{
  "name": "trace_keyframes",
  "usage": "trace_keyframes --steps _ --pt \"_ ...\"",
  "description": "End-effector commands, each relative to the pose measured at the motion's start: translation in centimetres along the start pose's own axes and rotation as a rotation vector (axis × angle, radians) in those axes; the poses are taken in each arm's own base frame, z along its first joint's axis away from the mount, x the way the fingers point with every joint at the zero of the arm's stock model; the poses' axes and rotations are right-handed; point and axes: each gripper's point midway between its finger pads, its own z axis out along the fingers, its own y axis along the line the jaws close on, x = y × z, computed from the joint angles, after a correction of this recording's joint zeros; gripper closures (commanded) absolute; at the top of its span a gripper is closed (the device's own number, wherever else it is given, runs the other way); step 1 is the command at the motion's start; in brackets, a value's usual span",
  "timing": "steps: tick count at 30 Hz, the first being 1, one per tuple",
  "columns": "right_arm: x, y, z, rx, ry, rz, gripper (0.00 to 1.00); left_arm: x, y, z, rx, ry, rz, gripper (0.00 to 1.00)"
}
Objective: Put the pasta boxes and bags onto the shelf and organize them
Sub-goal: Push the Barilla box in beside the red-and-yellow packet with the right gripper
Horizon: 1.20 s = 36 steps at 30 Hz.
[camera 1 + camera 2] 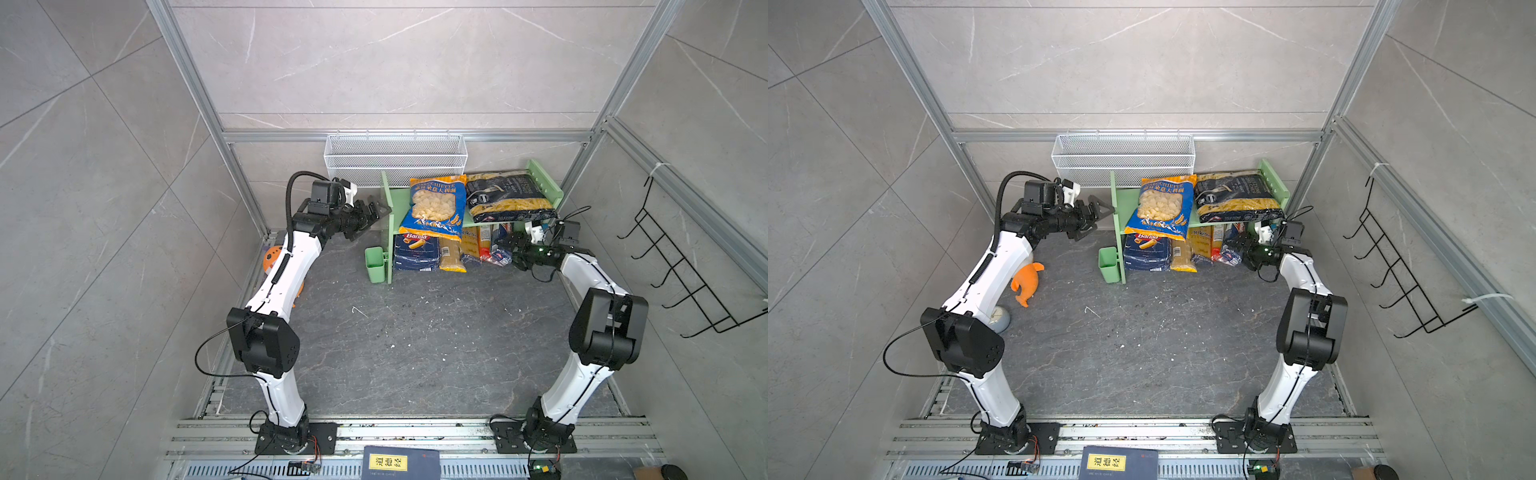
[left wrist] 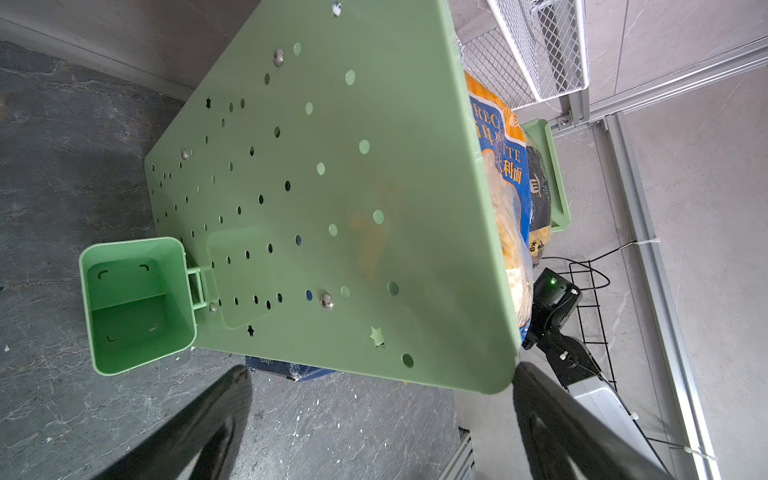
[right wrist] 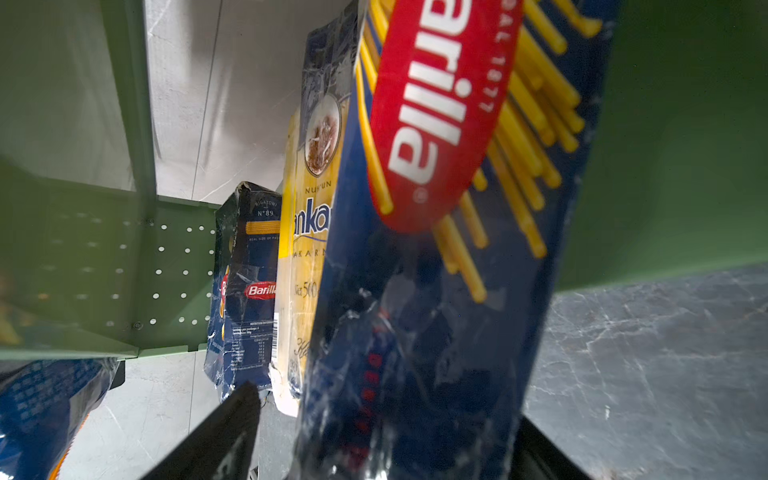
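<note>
One Barilla spaghetti pack (image 3: pixel 436 291), inside right end effector (image 3: pixel 386 403), jaws apart

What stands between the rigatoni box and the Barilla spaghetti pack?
Slim spaghetti packs, one a yellow Ankara pack; both top views and the right wrist view show them.

1. The left arm (image 1: pixel 299 266) and right arm (image 1: pixel 586 274) have white curved shells and black joint blocks.
2. A ribbed black hose (image 1: pixel 289 195) arches over the left wrist, and thin black cables trail along both.
3. The left gripper (image 1: pixel 371 222) and right gripper (image 1: pixel 505 251) are black, with triangular cut-out fingers.
4. The black base plates (image 1: pixel 328 434) are bolted.
</note>
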Motion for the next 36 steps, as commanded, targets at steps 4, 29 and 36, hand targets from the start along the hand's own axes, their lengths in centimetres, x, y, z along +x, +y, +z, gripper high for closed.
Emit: trace_keyframes --steps 4,29,36 --pt "-1.1 1.4 -0.5 0.026 -0.034 -0.095 0.26 -0.4 -3.2 -2.0 0.084 -0.027 0.072 0.00" --pt "-1.6 -5.3 -3.4 0.421 -0.131 -0.043 0.55 0.0 -3.1 -2.5 0.098 -0.015 0.074 0.01" --pt "-1.7 -8.0 -3.7 0.527 -0.136 -0.033 0.58 0.4 -2.7 -2.5 0.092 -0.016 0.057 0.01"
